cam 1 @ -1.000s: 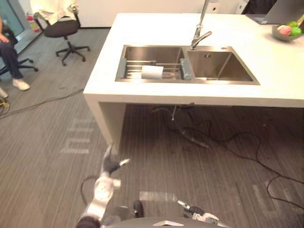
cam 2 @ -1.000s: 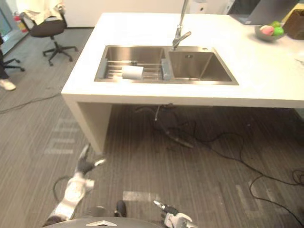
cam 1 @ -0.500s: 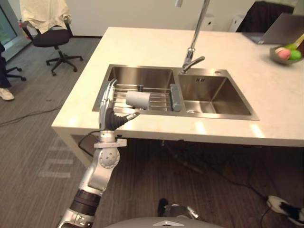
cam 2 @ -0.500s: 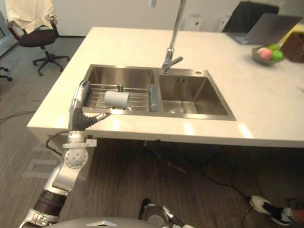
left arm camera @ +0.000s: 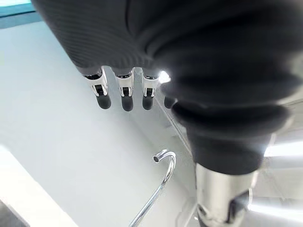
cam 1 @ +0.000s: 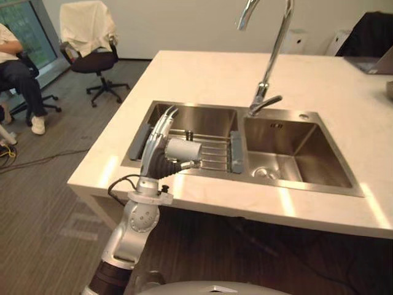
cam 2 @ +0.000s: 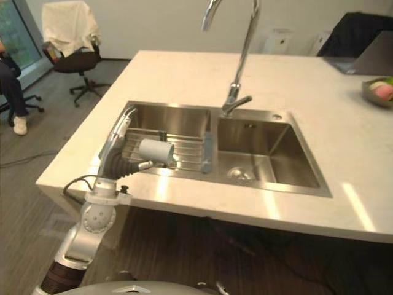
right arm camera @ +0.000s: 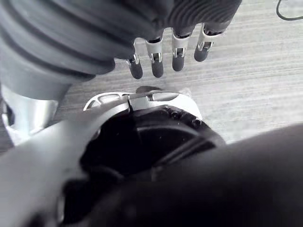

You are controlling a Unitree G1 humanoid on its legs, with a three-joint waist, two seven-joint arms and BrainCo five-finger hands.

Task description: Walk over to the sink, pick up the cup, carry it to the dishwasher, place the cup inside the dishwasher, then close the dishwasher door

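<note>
The cup (cam 1: 184, 149), a pale grey cylinder, lies on its side on a wire rack (cam 1: 213, 154) that spans the left basin of the steel double sink (cam 1: 309, 154). The sink is set into a pale counter (cam 1: 209, 74), and a tall curved tap (cam 1: 271, 66) rises behind the divider between the two basins. The left hand (cam 1: 158, 140) is raised over the front edge of the counter, just beside the cup on its left side. Its fingers reach up and arch loosely above the left basin, while its thumb points toward the cup's lower edge. Whether the thumb touches the cup cannot be told, but nothing is gripped and the hand is released, which the left wrist view bears out with its straight, relaxed fingers. The right hand (right arm camera: 155, 64) hangs low over the grey floor (right arm camera: 265, 75), its fingers loose and holding nothing. Beyond the counter's far left corner stands an office chair (cam 1: 92, 56) draped with a light cloth, and a seated person (cam 1: 17, 69) shows at the left edge. A bowl (cam 2: 381, 92) of fruit sits at the counter's right.
</note>
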